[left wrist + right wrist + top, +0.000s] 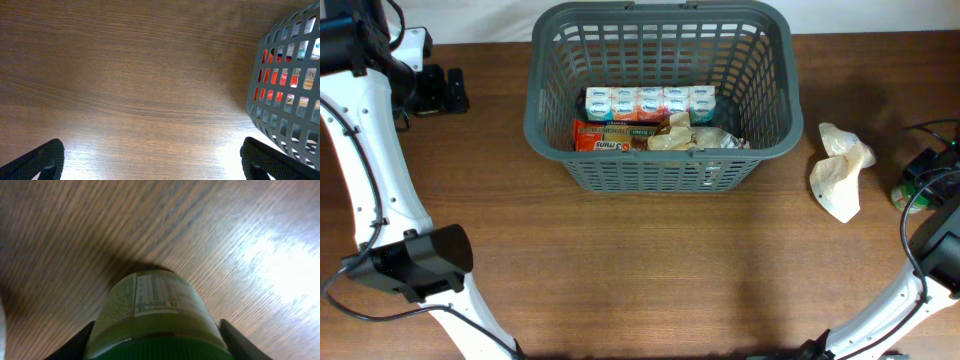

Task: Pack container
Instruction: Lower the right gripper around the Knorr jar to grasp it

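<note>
Slotted container (660,175) near wide-open left claw (150,152); right claw (155,342) straddles green-lidded jar (155,302), contact unclear.

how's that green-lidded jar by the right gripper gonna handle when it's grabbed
The jar looks rigid and round with a glossy label, so it may slip or twist in the right gripper. It looks filled, so it is probably fairly heavy for its size. Tipped over, it would likely roll.

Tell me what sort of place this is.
Probably a robot test bench staged for packing, not a shop: a wooden table, white robot arms at both sides, and a grey basket holding tissue packs and snacks.
</note>
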Robot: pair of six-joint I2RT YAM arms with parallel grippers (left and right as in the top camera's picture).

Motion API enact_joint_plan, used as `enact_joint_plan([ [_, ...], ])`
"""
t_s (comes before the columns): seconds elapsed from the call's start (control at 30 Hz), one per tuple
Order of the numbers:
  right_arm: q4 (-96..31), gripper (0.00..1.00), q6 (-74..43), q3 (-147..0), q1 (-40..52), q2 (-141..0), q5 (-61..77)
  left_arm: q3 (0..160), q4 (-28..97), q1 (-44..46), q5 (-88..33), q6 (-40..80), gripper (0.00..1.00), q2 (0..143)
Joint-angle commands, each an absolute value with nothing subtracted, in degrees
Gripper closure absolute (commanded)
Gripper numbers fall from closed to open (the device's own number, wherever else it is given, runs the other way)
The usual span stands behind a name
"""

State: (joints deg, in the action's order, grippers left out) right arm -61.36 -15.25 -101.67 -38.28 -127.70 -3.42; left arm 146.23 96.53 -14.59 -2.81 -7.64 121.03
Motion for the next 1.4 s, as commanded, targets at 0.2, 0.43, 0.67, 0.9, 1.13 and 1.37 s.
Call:
enact_joint_plan([
  [0.2, -67.4, 0.96, -15.5, -106.2, -36.9, -124.2, 15.6, 145.9, 96.7, -14.8, -3.2, -7.1, 0.01, 121.3],
  [0.43, -70.8, 0.96, -10.3, -114.1, -29.5, -109.9, 20.9, 145.9, 96.7, -14.8, -3.2, -7.1, 0.01, 121.3],
  [0.67, -69.1, 0.96, -2.7, -126.9, -9.1, -95.7, 21.8, 145.9, 96.7, -14.8, -3.2, -7.1, 0.01, 121.3],
  [0.9, -64.9, 0.96, -0.2, -127.6, 10.1, -98.1, 15.9, 145.9, 96.7, -14.8, -3.2, -7.1, 0.01, 121.3],
  [1.13, -63.2, 0.96, -0.3, -127.6, 15.0, -111.4, 8.7, 145.9, 96.7, -14.8, -3.2, -7.1, 0.01, 121.3],
  [1.37, -66.0, 0.96, -0.9, -127.6, 14.6, -122.7, 10.1, 145.9, 96.7, -14.8, -3.2, -7.1, 0.01, 121.3],
])
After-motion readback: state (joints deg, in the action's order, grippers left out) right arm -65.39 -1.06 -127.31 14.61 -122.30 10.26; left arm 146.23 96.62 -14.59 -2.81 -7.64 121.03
